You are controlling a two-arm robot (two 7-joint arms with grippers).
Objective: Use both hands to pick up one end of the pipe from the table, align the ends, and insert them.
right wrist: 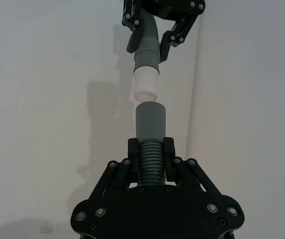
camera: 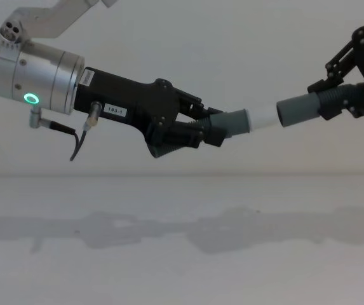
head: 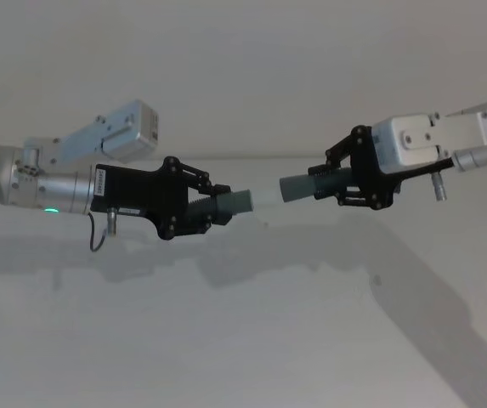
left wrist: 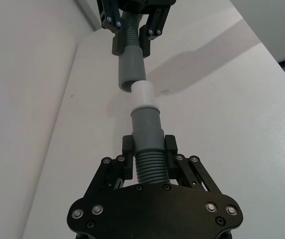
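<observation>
Both pipe pieces hang in the air above the white table (head: pixel 243 340). My left gripper (head: pixel 218 206) is shut on the ribbed middle of the grey piece (left wrist: pixel 146 127), whose white tip (left wrist: pixel 143 94) points toward the other arm. My right gripper (head: pixel 345 183) is shut on the ribbed part of the second grey piece (right wrist: pixel 150 119), open socket mouth facing the tip. In the chest view the white tip (camera: pixel 261 118) sits right at the socket mouth (camera: pixel 283 113), nearly in line. The right wrist view shows a thin gap between them; whether they touch is unclear.
Beneath the two arms lies bare white tabletop (camera: pixel 182 267) carrying their shadows. A pale wall rises behind it. The left arm's silver wrist (camera: pixel 39 70) shows a green ring light and a thin hanging cable.
</observation>
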